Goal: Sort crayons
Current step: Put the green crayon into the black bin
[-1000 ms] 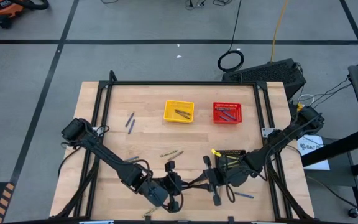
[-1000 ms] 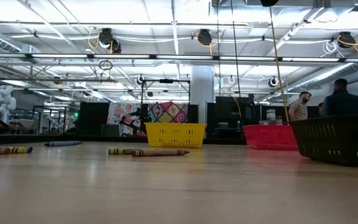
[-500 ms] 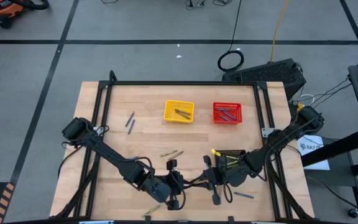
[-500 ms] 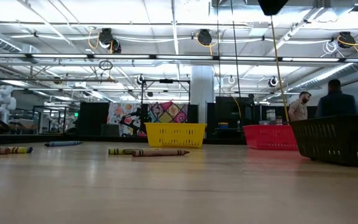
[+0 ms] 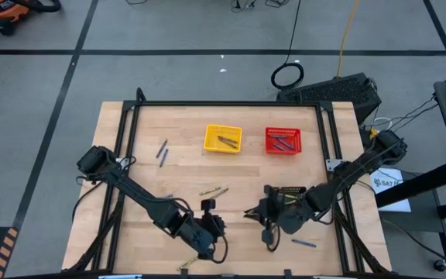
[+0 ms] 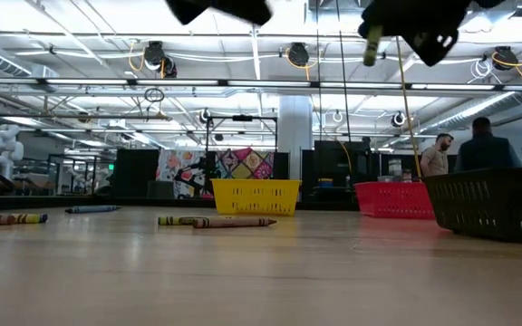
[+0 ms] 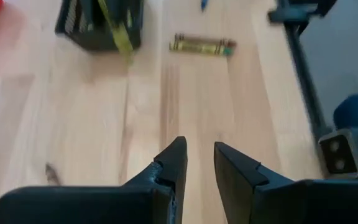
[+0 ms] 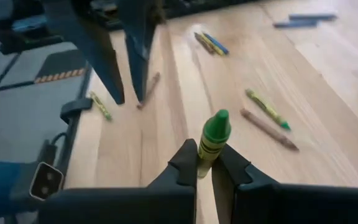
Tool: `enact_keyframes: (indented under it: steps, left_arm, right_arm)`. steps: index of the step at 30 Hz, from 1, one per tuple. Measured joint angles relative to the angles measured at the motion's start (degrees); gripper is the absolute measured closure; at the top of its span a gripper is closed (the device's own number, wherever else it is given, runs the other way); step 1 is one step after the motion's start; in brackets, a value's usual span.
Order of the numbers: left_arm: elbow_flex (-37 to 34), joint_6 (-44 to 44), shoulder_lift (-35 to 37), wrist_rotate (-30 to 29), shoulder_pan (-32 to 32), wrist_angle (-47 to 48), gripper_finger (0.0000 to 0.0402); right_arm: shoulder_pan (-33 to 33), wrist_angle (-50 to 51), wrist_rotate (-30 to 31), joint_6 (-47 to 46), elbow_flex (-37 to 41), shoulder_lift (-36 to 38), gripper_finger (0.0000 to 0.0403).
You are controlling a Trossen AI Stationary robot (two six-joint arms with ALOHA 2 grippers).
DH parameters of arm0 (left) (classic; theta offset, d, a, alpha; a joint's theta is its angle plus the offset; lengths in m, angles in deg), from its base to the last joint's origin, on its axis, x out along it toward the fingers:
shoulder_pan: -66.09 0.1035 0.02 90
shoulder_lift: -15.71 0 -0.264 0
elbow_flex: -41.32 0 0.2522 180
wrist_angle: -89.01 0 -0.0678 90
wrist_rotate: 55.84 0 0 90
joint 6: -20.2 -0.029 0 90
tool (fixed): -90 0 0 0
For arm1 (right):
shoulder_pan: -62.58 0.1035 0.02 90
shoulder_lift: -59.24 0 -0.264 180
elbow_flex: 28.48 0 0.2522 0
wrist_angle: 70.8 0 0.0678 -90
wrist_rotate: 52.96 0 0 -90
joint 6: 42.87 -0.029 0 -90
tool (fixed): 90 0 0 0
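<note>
Right gripper (image 8: 205, 169) fingers clamp a green crayon (image 8: 212, 140), label unreadable.

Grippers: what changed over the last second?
The two grippers, meeting a second ago, have parted. The right gripper now holds a green crayon alone, lifted; the left gripper has opened and backed off empty. The baskets and loose crayons have not moved.

High view looks straight down; low view skims level across the counter (image 5: 184, 124); both show the yellow basket (image 5: 222, 139).
</note>
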Motion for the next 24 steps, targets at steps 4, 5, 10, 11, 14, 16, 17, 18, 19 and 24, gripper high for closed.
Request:
enact_keyframes:
  steps: [4, 5, 10, 11, 14, 16, 17, 18, 19, 24]
  left_arm:
    - [0.0, 1.4, 0.0, 0.3, -0.1, 3.6, 0.0315]
    - [0.0, 1.4, 0.0, 0.3, -0.1, 4.3, 0.0315]
    - [0.0, 2.9, 0.0, 1.5, -0.1, 5.8, 0.0315]
    - [0.0, 2.9, 0.0, 1.8, -0.1, 5.8, 0.0315]
    - [0.0, 2.9, 0.0, 2.5, -0.1, 6.1, 0.0315]
    - [0.0, 2.9, 0.0, 2.8, -0.1, 6.7, 0.0315]
    - [0.0, 2.9, 0.0, 2.8, -0.1, 7.3, 0.0315]
    - [0.0, 2.9, 0.0, 2.8, -0.1, 7.7, 0.0315]
    - [0.0, 2.9, 0.0, 2.8, -0.1, 7.8, 0.0315]
    - [0.0, 2.9, 0.0, 2.8, -0.1, 8.6, 0.0315]
  right_arm:
    - [0.0, 8.7, -0.2, -5.6, 0.0, 3.3, 0.0402]
    - [0.0, 11.3, -0.4, -7.4, 0.0, 4.0, 0.0402]
    - [0.0, 27.8, -2.9, -18.0, 0.0, 7.5, 0.0402]
    - [0.0, 31.0, -3.8, -19.9, 0.0, 8.1, 0.0402]
    - [0.0, 38.1, -6.6, -24.1, 0.0, 8.7, 0.0402]
    - [0.0, 41.8, -9.1, -26.0, 0.0, 8.7, 0.0402]
    - [0.0, 43.2, -10.3, -26.7, 0.0, 8.7, 0.0402]
    - [0.0, 44.6, -11.7, -27.3, 0.0, 8.7, 0.0402]
    - [0.0, 45.9, -12.9, -27.9, 0.0, 8.7, 0.0402]
    - [0.0, 50.8, -16.6, -28.4, 0.0, 8.7, 0.0402]
